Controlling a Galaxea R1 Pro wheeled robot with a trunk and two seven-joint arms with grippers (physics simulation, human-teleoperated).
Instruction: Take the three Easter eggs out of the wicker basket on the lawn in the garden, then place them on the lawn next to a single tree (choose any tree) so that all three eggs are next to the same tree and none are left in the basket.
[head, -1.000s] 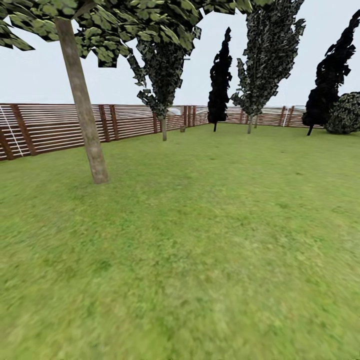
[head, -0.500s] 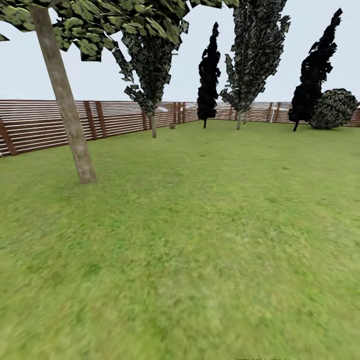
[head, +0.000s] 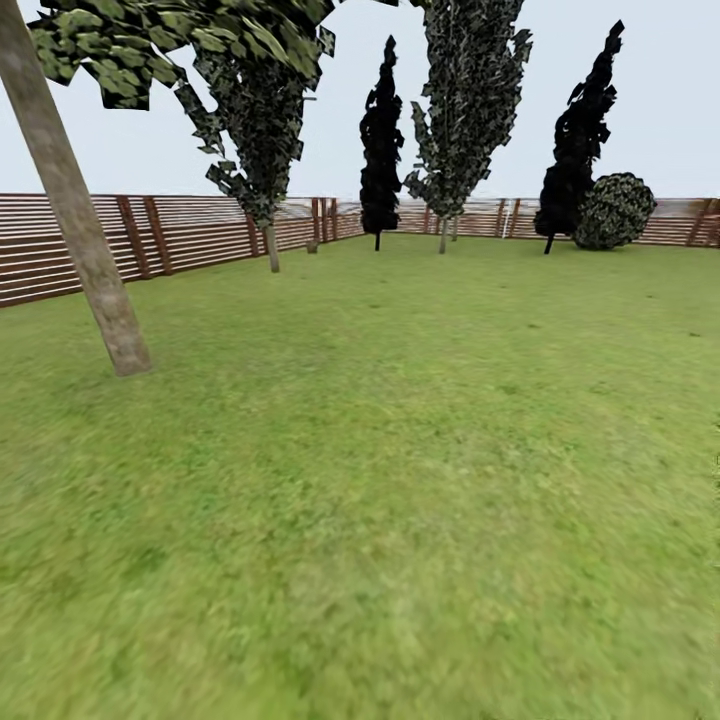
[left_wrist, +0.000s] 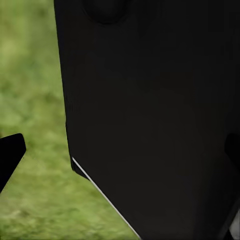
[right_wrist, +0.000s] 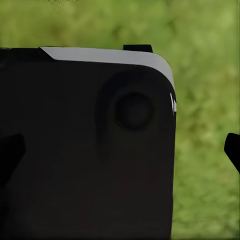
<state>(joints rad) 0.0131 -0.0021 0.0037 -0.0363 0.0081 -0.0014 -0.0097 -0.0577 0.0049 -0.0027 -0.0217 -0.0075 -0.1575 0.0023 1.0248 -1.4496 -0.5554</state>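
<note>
Item: transit across the wide mottled-green lawn (head: 400, 480); your robot is under way.

Progress, as a judgement: nothing here lets you count any egg as placed. No basket or painted egg is on the grass you face, so their whereabouts cannot be told from these pictures; fetching and laying down may all remain.

Candidate tree: thick pale-grey leaning trunk (head: 75, 215) with flat-paned green foliage, standing towards the lawn's left edge, near the brown horizontal-slat wooden fence (head: 150, 235). A second leafy tree (head: 255, 130), a tall narrow black cypress (head: 380, 140) and a round dark bush (head: 614, 210) line the far edge.

Hidden or unclear: each wrist view is blocked by a large black housing (right_wrist: 85, 150), with blurred grass beyond. Left tool and right tool: released or clenched, you cannot tell; dark slivers at the margins are unidentifiable.
</note>
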